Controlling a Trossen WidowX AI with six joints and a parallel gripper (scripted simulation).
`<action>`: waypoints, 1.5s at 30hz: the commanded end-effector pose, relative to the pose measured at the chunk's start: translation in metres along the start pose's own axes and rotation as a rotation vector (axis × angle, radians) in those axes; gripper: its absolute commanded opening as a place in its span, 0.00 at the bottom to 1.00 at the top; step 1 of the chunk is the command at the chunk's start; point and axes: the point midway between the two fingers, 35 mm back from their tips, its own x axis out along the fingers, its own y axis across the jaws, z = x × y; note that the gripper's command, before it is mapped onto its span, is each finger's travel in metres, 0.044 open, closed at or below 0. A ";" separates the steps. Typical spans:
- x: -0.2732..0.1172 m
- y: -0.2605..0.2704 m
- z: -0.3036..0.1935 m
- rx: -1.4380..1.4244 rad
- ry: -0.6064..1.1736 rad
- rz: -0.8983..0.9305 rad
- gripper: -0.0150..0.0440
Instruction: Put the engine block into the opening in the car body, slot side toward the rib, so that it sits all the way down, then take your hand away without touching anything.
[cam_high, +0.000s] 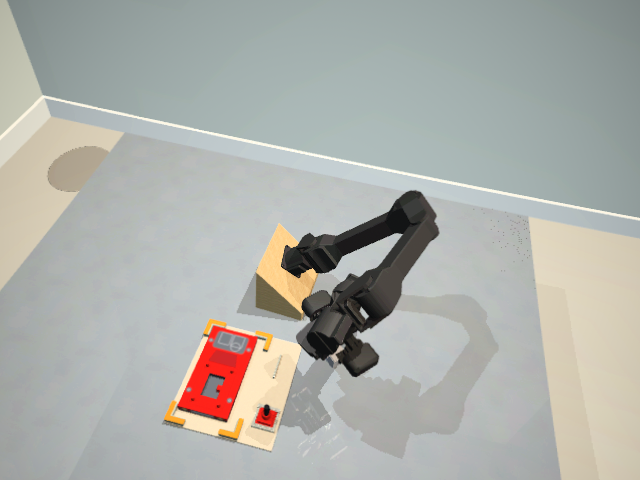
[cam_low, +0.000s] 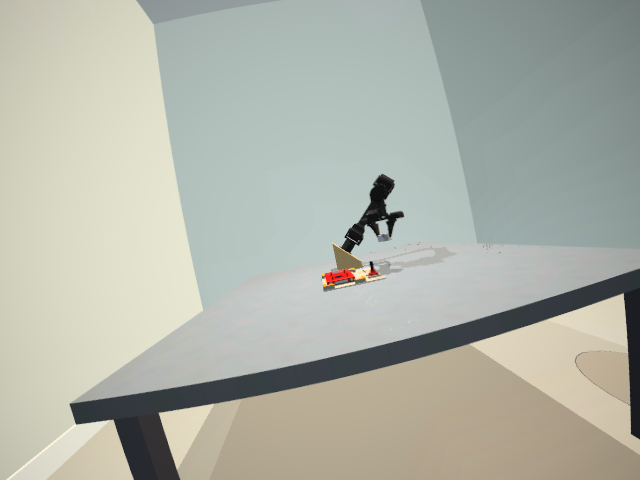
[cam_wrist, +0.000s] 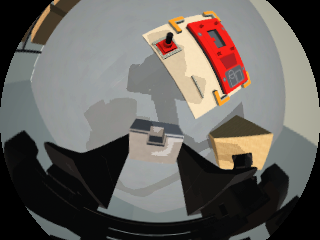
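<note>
My gripper (cam_high: 333, 357) (cam_low: 383, 236) (cam_wrist: 154, 141) is shut on the grey engine block, one finger on each side. The engine block (cam_wrist: 150, 151) has a dark top edge and a small squarish notch in the middle of its upper side in the wrist view. It hangs above the table, clear of it, to the right of the board in the top view. The red car body (cam_high: 231, 384) (cam_low: 338, 277) (cam_wrist: 230, 62) lies flat on the cream board (cam_high: 258, 382) (cam_wrist: 181, 75). Its opening (cam_high: 210, 386) (cam_wrist: 216, 38) shows dark grey, with a small red rib at one edge.
Orange corner brackets (cam_high: 237, 429) surround the car body. A red piece with an upright black knob (cam_high: 266, 415) (cam_low: 373, 271) (cam_wrist: 167, 47) and a thin pale strip (cam_high: 277, 366) (cam_wrist: 198, 86) are on the board. A wooden wedge (cam_high: 273, 297) (cam_low: 345, 258) (cam_wrist: 240, 142) stands behind, under the arm's base.
</note>
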 end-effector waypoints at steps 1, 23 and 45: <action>0.000 0.000 -0.001 -0.003 0.004 0.005 0.25; 0.012 -0.003 -0.012 -0.008 -0.323 -0.030 0.25; 0.020 0.000 -0.029 0.004 -0.895 0.015 0.25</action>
